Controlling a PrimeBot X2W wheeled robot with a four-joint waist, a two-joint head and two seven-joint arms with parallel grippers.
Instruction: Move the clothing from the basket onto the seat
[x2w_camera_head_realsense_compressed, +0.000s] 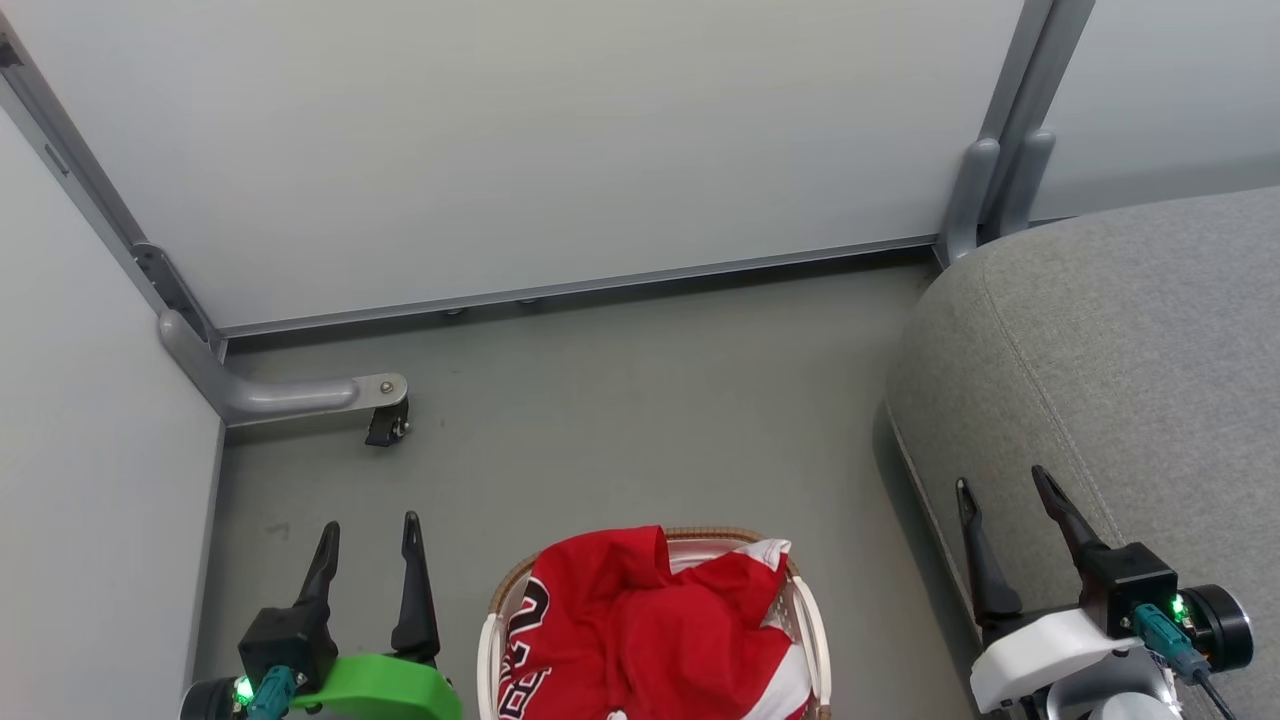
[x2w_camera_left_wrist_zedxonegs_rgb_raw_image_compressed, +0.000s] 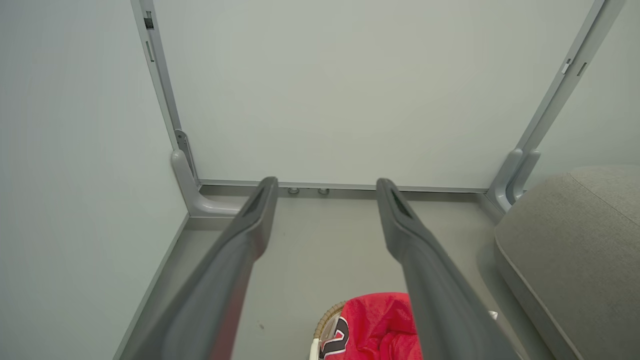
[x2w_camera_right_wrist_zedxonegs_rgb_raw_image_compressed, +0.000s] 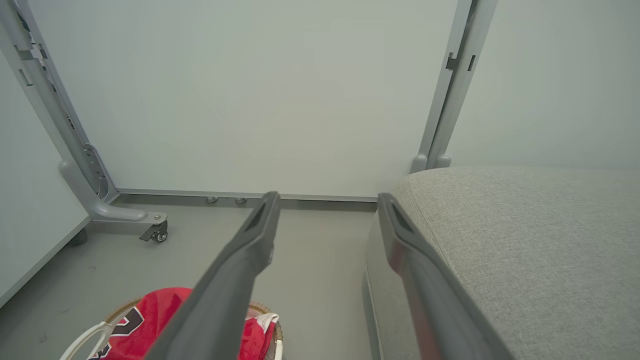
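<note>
Red clothing (x2w_camera_head_realsense_compressed: 650, 620) filled the basket (x2w_camera_head_realsense_compressed: 815, 620) on the floor between two wide-open, empty grippers, left gripper (x2w_camera_head_realsense_compressed: 368, 535) and right gripper (x2w_camera_head_realsense_compressed: 1000, 485), the grey seat (x2w_camera_head_realsense_compressed: 1130, 340) at right.

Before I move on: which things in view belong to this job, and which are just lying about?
Job: red clothing, heaped in the basket; grey seat to the right; left tool and right tool, both open and empty.
Lying about: partition panels; castor foot; floor.
</note>
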